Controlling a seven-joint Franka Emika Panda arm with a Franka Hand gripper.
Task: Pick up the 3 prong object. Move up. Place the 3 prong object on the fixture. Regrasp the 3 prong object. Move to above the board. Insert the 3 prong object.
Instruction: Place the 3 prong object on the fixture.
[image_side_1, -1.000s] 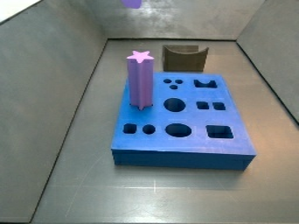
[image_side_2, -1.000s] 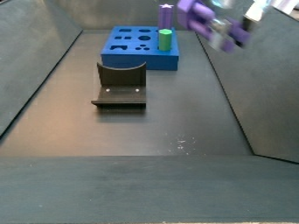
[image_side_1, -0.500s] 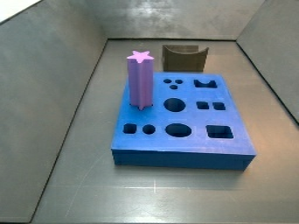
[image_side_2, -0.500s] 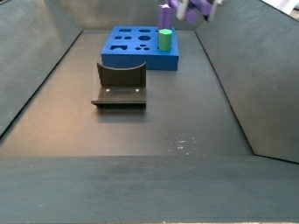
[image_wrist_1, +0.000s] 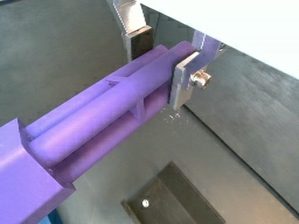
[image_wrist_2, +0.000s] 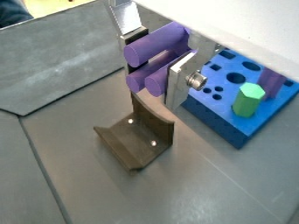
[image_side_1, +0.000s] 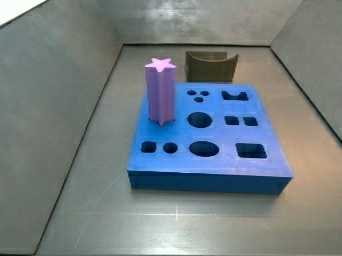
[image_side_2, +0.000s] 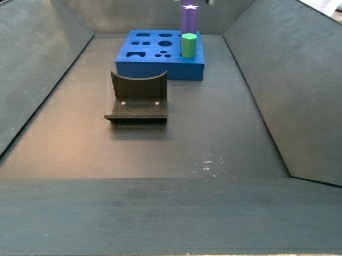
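Currently the 3 prong object (image_wrist_1: 117, 114) is clamped crosswise between the gripper (image_wrist_2: 149, 68) plates, held in the air; its long axis runs horizontally past the fingers (image_wrist_1: 184, 74). Jaws are closed onto it, narrow gap. In a wrist view it hangs above the fixture (image_wrist_2: 138, 138), with the board (image_wrist_2: 225, 109) beside. Both side views show the grey floor (image_side_1: 201, 215), walls, the board (image_side_1: 214, 135) with its purple star post (image_side_1: 160, 92) and the fixture (image_side_2: 138, 97), but not the gripper.
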